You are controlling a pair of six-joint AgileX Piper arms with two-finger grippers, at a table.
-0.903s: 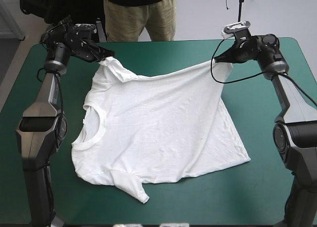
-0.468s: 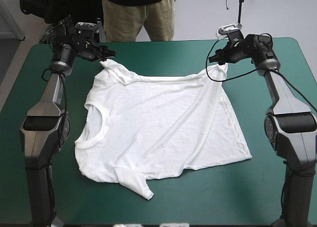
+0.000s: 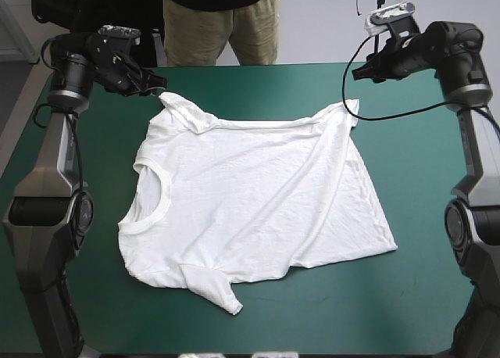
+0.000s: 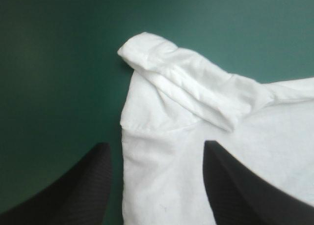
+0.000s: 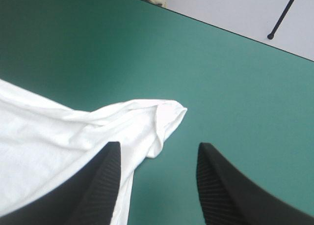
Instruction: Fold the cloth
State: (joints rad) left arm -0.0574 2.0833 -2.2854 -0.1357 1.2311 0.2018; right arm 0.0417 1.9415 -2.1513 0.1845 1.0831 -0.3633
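high view: a white t-shirt (image 3: 250, 202) lies spread flat across the middle of the teal-green worktop (image 3: 422, 162). its neckline is toward the worktop's left edge and its hem toward the right. one sleeve is rumpled at the near side and the other is folded over itself at the far left. the left gripper (image 3: 154, 83) hangs just beyond that far sleeve, near the worktop's far edge, holding nothing. the right gripper (image 3: 359, 71) is raised above the shirt's far right corner, apart from it and also empty. left wrist view: the left gripper (image 4: 156, 145) has its two black fingers (image 4: 88, 185) standing wide apart. white cloth lies flat under and between them, not pinched, and the rolled sleeve tip (image 4: 147, 45) lies ahead of them. right wrist view: the right gripper (image 5: 158, 146) is likewise spread open with nothing in it. the shirt's curled corner (image 5: 169, 112) rests on the worktop just ahead of the gap, and the cloth runs off beside one finger.
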